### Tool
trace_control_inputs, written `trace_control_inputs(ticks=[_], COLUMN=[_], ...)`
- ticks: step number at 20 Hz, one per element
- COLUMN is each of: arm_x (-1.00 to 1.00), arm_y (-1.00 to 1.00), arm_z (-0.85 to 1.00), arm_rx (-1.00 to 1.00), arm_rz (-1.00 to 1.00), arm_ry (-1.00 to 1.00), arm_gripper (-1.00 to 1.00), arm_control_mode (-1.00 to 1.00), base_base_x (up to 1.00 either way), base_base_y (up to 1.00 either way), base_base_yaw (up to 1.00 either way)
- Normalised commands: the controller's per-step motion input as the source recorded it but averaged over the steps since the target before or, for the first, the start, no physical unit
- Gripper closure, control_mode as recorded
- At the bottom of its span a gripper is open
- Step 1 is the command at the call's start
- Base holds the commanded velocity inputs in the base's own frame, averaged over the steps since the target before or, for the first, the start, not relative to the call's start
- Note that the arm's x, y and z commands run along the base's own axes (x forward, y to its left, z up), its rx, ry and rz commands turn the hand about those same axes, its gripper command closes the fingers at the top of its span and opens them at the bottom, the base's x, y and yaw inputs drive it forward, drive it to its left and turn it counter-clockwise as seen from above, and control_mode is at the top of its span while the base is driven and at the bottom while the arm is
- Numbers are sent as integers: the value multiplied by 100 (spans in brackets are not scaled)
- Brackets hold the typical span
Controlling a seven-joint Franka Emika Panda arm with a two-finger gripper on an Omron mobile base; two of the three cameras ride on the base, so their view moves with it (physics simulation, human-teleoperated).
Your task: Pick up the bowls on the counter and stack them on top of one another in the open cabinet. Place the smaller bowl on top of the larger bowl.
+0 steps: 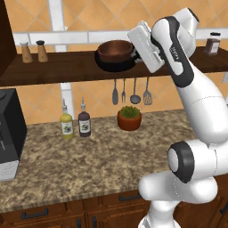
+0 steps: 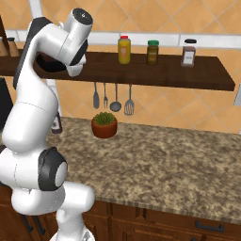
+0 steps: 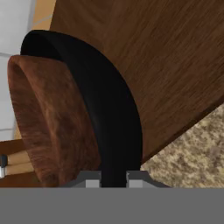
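The small reddish-brown bowl (image 1: 115, 48) sits nested inside the wide glossy black bowl (image 1: 111, 64) on the long dark wooden shelf (image 1: 58, 69). In the hand view the brown bowl (image 3: 48, 127) lies left of the black bowl (image 3: 113, 109), whose rim runs down between my fingertips. My gripper (image 3: 113, 178) reaches in from the stack's right side, its hand (image 1: 144, 46) level with the rims. The two fingertips (image 3: 92, 179) stand close together on either side of the black rim, shut on it. The speckled granite counter (image 1: 89, 164) lies below.
Two shakers (image 1: 34, 51) stand left on the shelf, three jars (image 2: 153, 52) to the right. Utensils (image 1: 129, 94) hang under it. On the counter stand a potted plant (image 1: 129, 118), two bottles (image 1: 75, 124) and a dark appliance (image 1: 9, 133) at the left.
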Motion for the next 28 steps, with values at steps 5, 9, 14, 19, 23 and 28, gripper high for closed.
trace_control_inputs(ticks=[5, 9, 14, 19, 23, 28], arm_x=[100, 54, -75, -100, -100, -100], arm_y=[43, 25, -12, -49, -37, -17], arm_z=[-3, -14, 5, -35, -99, -100], arm_rx=[0, 0, 2, 8, 1, 0], arm_rz=[-14, -11, -7, -3, 0, 0], arm_ry=[2, 1, -2, -4, -2, 2], arm_gripper=[100, -100, -100, -100, -100, -100], arm_control_mode=[-100, -100, -100, -100, -100, -100], base_base_x=[0, 0, 0, 0, 0, 0], base_base_y=[0, 0, 0, 0, 0, 0], base_base_yaw=[0, 0, 0, 0, 0, 0])
